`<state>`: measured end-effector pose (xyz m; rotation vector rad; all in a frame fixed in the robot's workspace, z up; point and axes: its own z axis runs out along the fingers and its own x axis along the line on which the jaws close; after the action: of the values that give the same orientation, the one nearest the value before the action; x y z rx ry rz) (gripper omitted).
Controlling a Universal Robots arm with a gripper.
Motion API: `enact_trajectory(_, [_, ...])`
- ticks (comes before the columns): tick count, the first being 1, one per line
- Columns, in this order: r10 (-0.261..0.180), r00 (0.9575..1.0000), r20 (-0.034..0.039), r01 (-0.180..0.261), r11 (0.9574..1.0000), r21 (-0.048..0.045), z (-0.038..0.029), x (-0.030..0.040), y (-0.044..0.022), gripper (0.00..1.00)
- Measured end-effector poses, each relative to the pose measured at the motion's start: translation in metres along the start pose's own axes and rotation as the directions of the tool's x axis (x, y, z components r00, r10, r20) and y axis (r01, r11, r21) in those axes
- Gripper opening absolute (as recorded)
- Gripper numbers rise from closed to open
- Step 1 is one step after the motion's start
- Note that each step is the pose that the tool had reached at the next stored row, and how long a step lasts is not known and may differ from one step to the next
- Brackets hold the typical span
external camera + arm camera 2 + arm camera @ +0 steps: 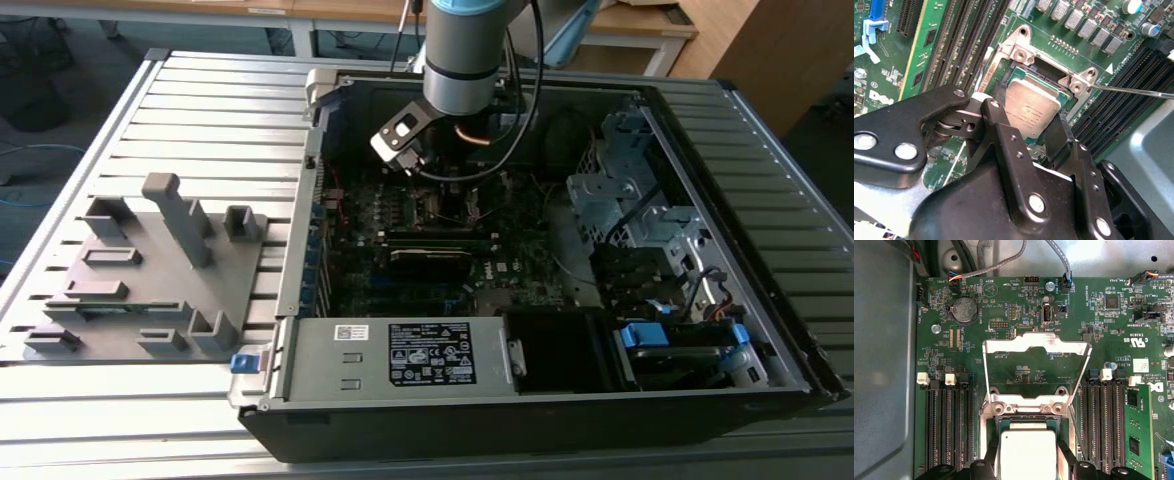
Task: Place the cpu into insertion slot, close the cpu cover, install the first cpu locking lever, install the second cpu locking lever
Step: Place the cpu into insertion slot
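While the cpu cover (1036, 340) stands raised, leaving the socket (1046, 72) clear, your gripper (1026, 120) clamps the cpu (1035, 104) by its edges there, upper-centre in the exterior view.

cpu (1031, 107): sq silver-grey chip, lying flat at the open socket betw memory slots. cpu cover (1036, 341): thin silver frame w/ open centre, swung up on its hinge.

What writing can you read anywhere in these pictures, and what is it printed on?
White label on the power supply: too small to read.
Motherboard white lettering: too tiny to read reliably.
cpu top: faint engraving, unreadable.
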<state>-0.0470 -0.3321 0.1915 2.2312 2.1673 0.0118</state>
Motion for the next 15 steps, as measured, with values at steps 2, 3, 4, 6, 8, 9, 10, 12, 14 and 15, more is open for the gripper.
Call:
enact_trajectory(2, [0.000, 1.0000, 0.0001, 0.000, 1.0000, 0.0001, 0.0003, -0.0001, 0.0000, 0.54])
enact_trajectory(3, [0.000, 1.0000, 0.0002, 0.000, 1.0000, 0.0000, 0.0004, 0.0000, 0.0000, 0.54])
enact_trajectory(4, [0.000, 1.0000, -0.0001, 0.000, 1.0000, -0.0001, 0.0005, 0.0000, 0.0000, 0.54])
enact_trajectory(6, [0.000, 1.0000, -0.0003, 0.000, 1.0000, -0.0002, 0.0006, 0.0001, 0.0000, 0.54])
enact_trajectory(8, [0.000, 1.0000, -0.0004, 0.000, 1.0000, -0.0003, 0.0006, 0.0001, 0.0000, 0.54])
enact_trajectory(9, [0.000, 1.0000, -0.0006, 0.000, 1.0000, -0.0004, 0.0007, 0.0001, 0.0000, 0.54])
enact_trajectory(10, [0.000, 1.0000, -0.0016, 0.000, 1.0000, -0.0009, 0.0010, 0.0003, 0.0001, 0.55])
enact_trajectory(12, [0.000, 1.0000, -0.0016, 0.000, 1.0000, -0.0010, 0.0012, 0.0003, 0.0001, 0.61])
enact_trajectory(14, [0.000, 1.0000, -0.0005, 0.000, 1.0000, -0.0003, 0.0008, 0.0001, 0.0000, 0.61])
enact_trajectory(15, [0.000, 1.0000, -0.0005, 0.000, 1.0000, -0.0003, 0.0008, 0.0001, 0.0000, 0.61])
